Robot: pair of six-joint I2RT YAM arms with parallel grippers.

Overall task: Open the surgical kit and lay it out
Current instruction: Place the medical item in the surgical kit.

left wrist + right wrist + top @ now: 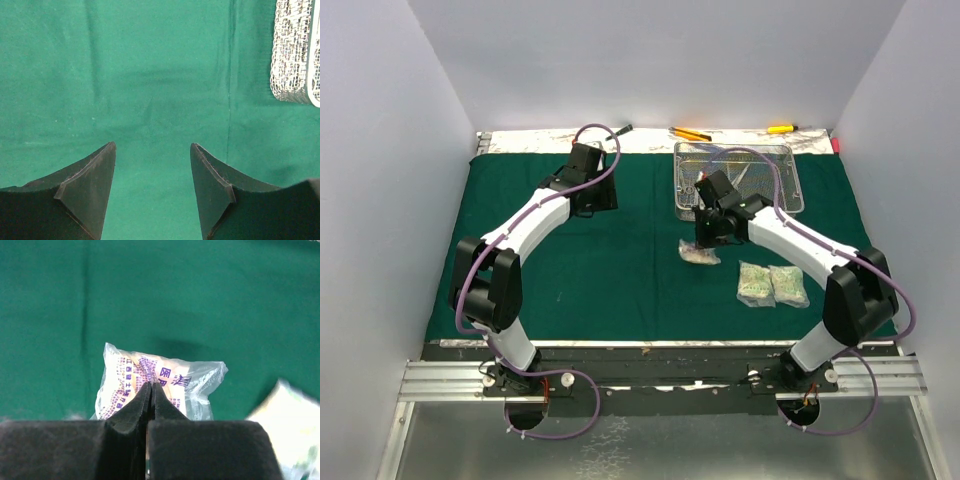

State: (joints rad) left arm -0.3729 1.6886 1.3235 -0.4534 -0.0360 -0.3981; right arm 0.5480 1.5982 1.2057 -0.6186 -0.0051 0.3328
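Note:
The dark green cloth lies spread flat over the table. The silver wire-mesh tray stands on it at the back right, and its corner shows in the left wrist view. My right gripper is shut on a clear packet with purple print, pinching its top just in front of the tray. Two more clear packets lie side by side to the right, one blurred in the right wrist view. My left gripper is open and empty over bare cloth, left of the tray.
An orange-handled tool, a yellow-handled one and a dark one lie on the strip behind the cloth. White walls close in the left, right and back sides.

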